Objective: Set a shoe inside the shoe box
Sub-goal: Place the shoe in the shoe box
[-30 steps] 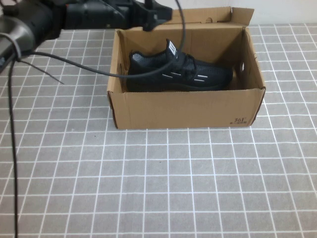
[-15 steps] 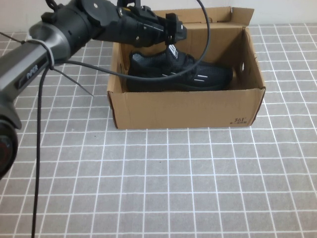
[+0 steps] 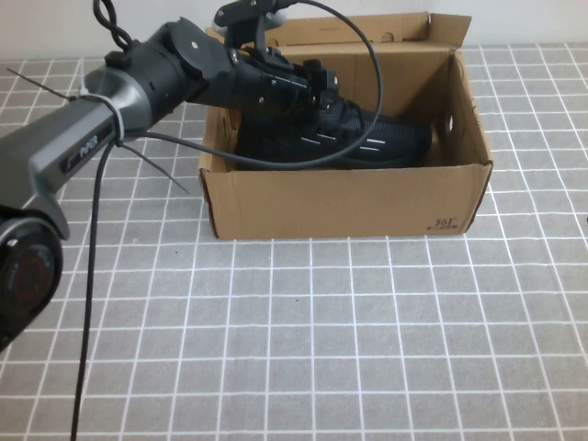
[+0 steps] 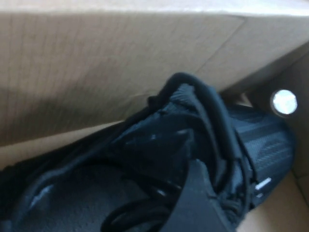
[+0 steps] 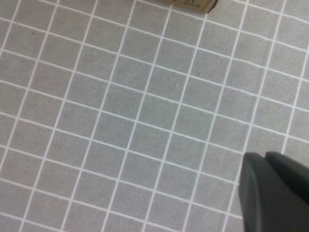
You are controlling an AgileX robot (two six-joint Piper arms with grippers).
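Note:
The black knit shoe lies on its sole inside the brown cardboard shoe box, toe toward the right wall. My left gripper reaches in over the box's left wall and sits down at the shoe's tongue and laces, hiding the heel end. In the left wrist view the shoe fills the picture close up, with the box's inner wall behind it. My right gripper is shut and empty above the tiled table, out of the high view.
The table is a grey surface with a white grid. The box's flaps stand upright at the back. A black cable loops from the left arm across the box opening. A corner of the box shows in the right wrist view.
The left arm has come down into the box, onto the shoe's tongue. The shoe and the box have not shifted.

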